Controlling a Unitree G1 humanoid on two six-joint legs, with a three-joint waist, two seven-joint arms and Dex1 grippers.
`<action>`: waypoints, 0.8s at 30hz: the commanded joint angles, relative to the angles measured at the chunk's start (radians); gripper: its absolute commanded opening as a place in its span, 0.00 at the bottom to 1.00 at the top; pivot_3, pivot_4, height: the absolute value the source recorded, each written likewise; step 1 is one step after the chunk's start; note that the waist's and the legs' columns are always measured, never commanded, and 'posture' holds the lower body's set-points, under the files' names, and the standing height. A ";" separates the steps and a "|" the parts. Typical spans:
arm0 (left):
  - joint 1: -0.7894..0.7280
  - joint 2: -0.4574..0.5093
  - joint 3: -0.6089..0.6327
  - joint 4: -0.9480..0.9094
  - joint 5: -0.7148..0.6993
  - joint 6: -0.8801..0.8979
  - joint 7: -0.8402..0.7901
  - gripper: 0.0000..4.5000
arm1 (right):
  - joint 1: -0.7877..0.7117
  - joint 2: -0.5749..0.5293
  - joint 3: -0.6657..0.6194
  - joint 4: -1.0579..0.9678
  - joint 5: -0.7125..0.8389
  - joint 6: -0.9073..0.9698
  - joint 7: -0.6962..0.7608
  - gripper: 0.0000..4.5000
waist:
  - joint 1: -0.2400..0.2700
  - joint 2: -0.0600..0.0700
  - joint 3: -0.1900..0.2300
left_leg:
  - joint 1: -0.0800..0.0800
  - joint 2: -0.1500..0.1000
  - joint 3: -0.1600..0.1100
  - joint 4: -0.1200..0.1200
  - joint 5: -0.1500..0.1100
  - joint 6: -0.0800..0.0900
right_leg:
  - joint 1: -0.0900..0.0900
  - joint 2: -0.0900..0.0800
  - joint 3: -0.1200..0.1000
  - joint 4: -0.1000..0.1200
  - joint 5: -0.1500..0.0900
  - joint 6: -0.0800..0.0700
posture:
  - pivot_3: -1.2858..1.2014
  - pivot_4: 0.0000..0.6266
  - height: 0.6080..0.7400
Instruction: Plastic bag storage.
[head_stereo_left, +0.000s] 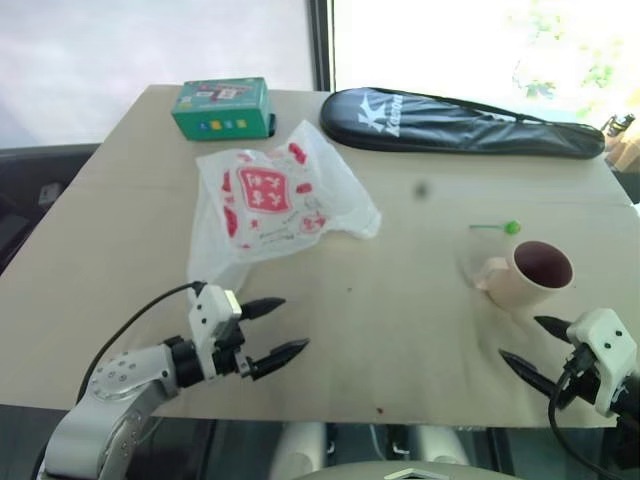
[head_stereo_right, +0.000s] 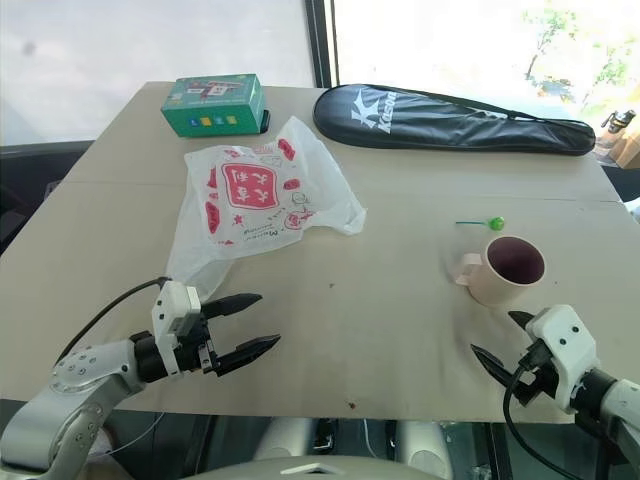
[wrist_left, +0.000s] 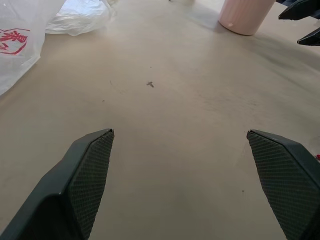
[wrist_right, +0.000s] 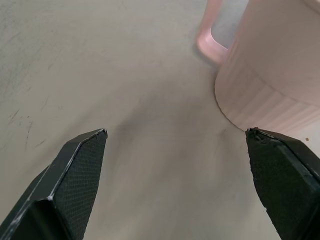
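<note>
A wide tan table (head_stereo_left: 400, 330) carries everything. At its far edge lies a long black racket cover (head_stereo_left: 460, 125), zipped flat. Nearer, left of centre, the plastic bag (head_stereo_left: 275, 205) lies crumpled and partly spread — thin white film with red printed squares, one trailing corner reaching toward the near left. Just beyond it, at the far left, stands a green box (head_stereo_left: 222, 108), closed, so its contents cannot be seen. On the right stands a pink mug (head_stereo_left: 530, 275), upright, handle toward the left; its inside looks dark, and whether it holds anything cannot be told. Beyond the mug lies a small green-headed pin or lollipop (head_stereo_left: 497, 228), well apart from the bag.

The left gripper (head_stereo_left: 275, 328) hovers at the near left edge, its two black fingers spread wide and pinching nothing, close to the bag's trailing corner but not touching it. The right gripper (head_stereo_left: 540, 350) hangs at the near right, fingers likewise spread and empty, just short of the mug.

The step in hand looks like the first reach for the bag. It would likely go best with the left pincer taking a gathered fold rather than a single flat layer — thin film slips and drags. The right arm would need to clear the mug to help bunch the bag small.
</note>
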 joint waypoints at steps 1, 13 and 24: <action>-0.037 -0.012 0.031 -0.032 -0.027 -0.014 0.032 0.98 | 0.021 0.021 -0.017 -0.017 0.041 -0.122 0.075 1.00 | 0.000 0.000 0.000 | 0.000 0.000 0.000 0.000 0.000 0.000 | 0.000 0.000 0.000 0.000 0.000 0.000 | 0.52 0.24 1.00; -0.233 -0.098 -0.003 0.075 0.451 -0.099 0.514 0.98 | -0.002 0.055 0.098 -0.095 0.120 -0.348 0.211 1.00 | 0.001 0.000 0.001 | 0.001 0.000 0.000 0.000 0.000 0.001 | 0.002 0.002 0.000 0.000 0.000 0.000 | 0.52 0.24 1.00; -0.250 0.084 -0.127 0.187 0.852 -0.185 0.583 0.98 | -0.046 0.047 0.167 -0.072 0.080 -0.358 0.150 1.00 | 0.002 -0.001 0.000 | 0.001 0.000 0.000 0.000 -0.002 -0.004 | 0.001 -0.001 -0.001 0.000 0.002 -0.004 | 0.52 0.24 1.00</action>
